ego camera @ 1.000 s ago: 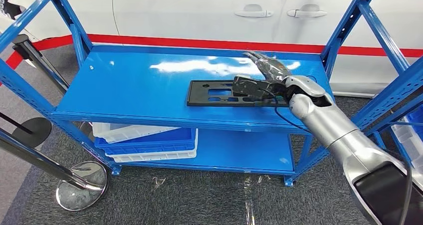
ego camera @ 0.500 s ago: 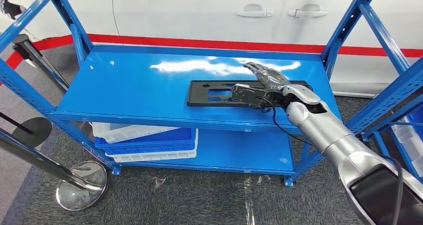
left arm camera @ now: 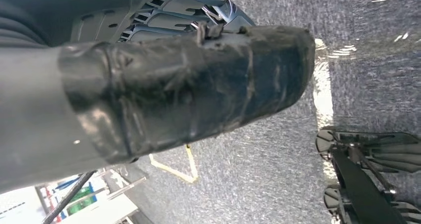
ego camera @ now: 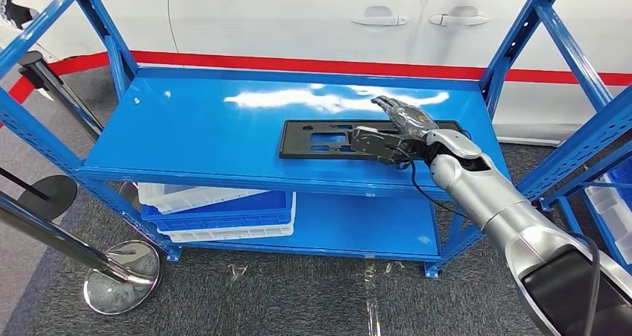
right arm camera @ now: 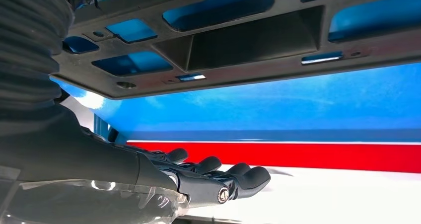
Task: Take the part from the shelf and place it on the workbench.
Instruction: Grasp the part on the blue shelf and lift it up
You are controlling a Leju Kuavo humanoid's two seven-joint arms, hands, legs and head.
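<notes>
Head view: part (ego camera: 322, 138) under right hand (ego camera: 393, 131)

Glossy metal shelf, matt plastic part

The blue shelf (ego camera: 223, 127) looks like painted metal, shiny with glare at 12 o'clock; the black part (ego camera: 317, 138) looks matt, moulded plastic; the arm (ego camera: 507, 209) is smooth silver.

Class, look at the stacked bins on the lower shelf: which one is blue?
The middle bin: it is blue and sandwiched between a white bin above and a white bin below.
</notes>
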